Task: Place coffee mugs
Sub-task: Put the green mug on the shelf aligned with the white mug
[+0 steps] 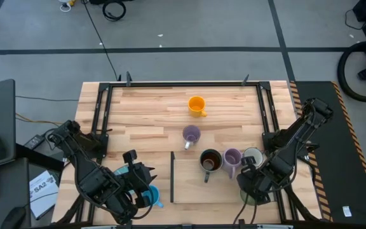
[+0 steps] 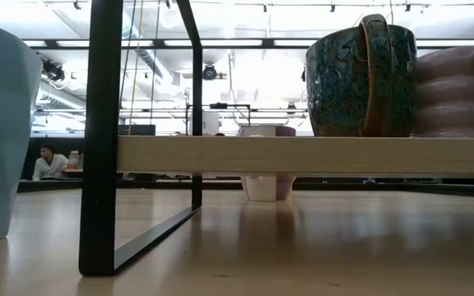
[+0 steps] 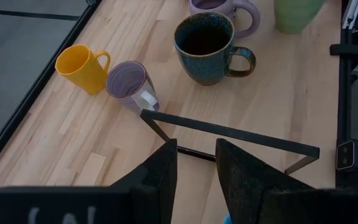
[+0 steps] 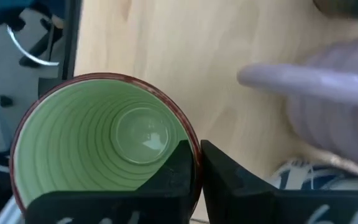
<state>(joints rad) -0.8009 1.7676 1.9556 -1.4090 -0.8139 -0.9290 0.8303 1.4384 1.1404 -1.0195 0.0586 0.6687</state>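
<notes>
Right wrist view: the right tool (image 4: pixel 196 163) has its two dark fingers closed on the rim of the green mug (image 4: pixel 104 146), one finger inside the wall and one outside; the mug stands upright at the near right corner of the worktop (image 1: pixel 151 114), close to the white mug (image 1: pixel 254 156) and a purple mug (image 1: pixel 232 159); the dark teal mug (image 1: pixel 210 160) with brown interior stands just beside that purple one; a second purple mug (image 1: pixel 190 135) and the orange mug (image 1: pixel 196 105) sit farther toward the middle and far side; a bright blue mug (image 1: pixel 150 196) lies under the left arm; whether the left tool (image 3: pixel 196 163) holds it cannot be told, its fingers standing a little apart.

Handling, as a judgement: glazed ceramic is rigid, moderately heavy for its size, smooth and liable to slip; it chips or cracks if knocked against a neighbour or set down hard; a pinch across the wall at the rim, as shown, suits a narrow tool, though the mug may swing beneath the grip; the handle is a second hold but is hard to approach from above; the crowded cluster leaves little clearance.
</notes>
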